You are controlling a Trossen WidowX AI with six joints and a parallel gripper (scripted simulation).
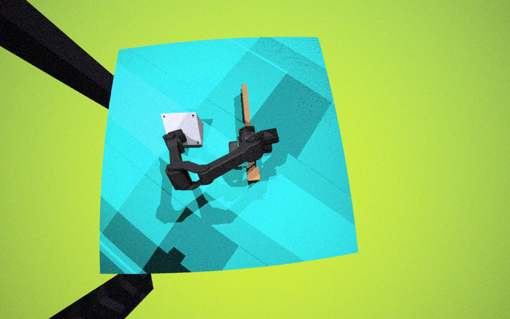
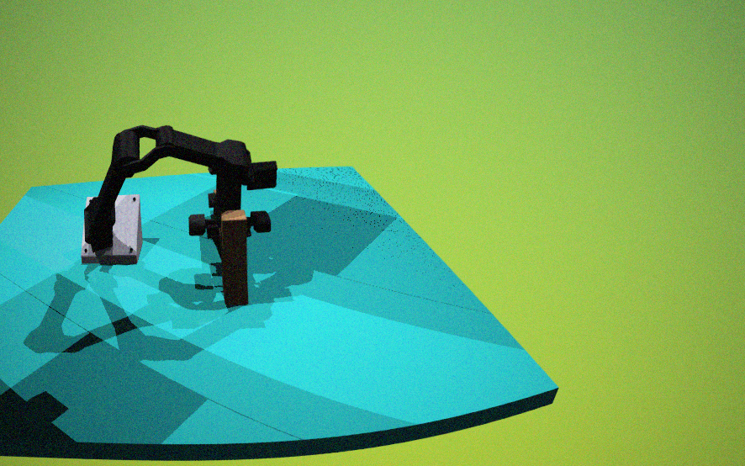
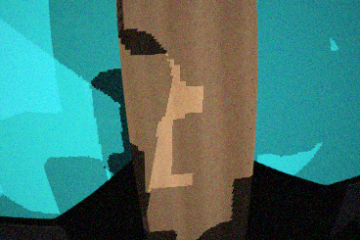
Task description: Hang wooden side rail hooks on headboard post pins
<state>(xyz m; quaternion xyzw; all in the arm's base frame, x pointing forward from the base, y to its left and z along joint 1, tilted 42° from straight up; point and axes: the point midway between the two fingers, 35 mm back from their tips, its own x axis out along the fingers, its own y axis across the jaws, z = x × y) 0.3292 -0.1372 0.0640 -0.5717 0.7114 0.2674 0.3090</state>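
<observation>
The wooden rail (image 1: 245,102) (image 3: 220,43) runs from the back of the table toward the post in the top view. My gripper (image 1: 249,148) (image 3: 179,158) is shut on the rail, with a dark finger on each side of it in the wrist view. The headboard post (image 1: 252,174) (image 2: 235,260) stands upright at the rail's near end. In the exterior view the post and the arm hide most of the rail and the fingertips. The hooks, slot and pins are not visible, so I cannot tell whether the hooks sit on the pins. Whether the far end touches the table is unclear.
The arm's white base plate (image 1: 191,125) (image 2: 126,222) is to the left of the rail and post. The cyan table (image 1: 300,213) (image 2: 335,370) carries everything, crossed by strong shadows. Dark beams (image 1: 63,51) (image 1: 110,297) show at the left of the top view.
</observation>
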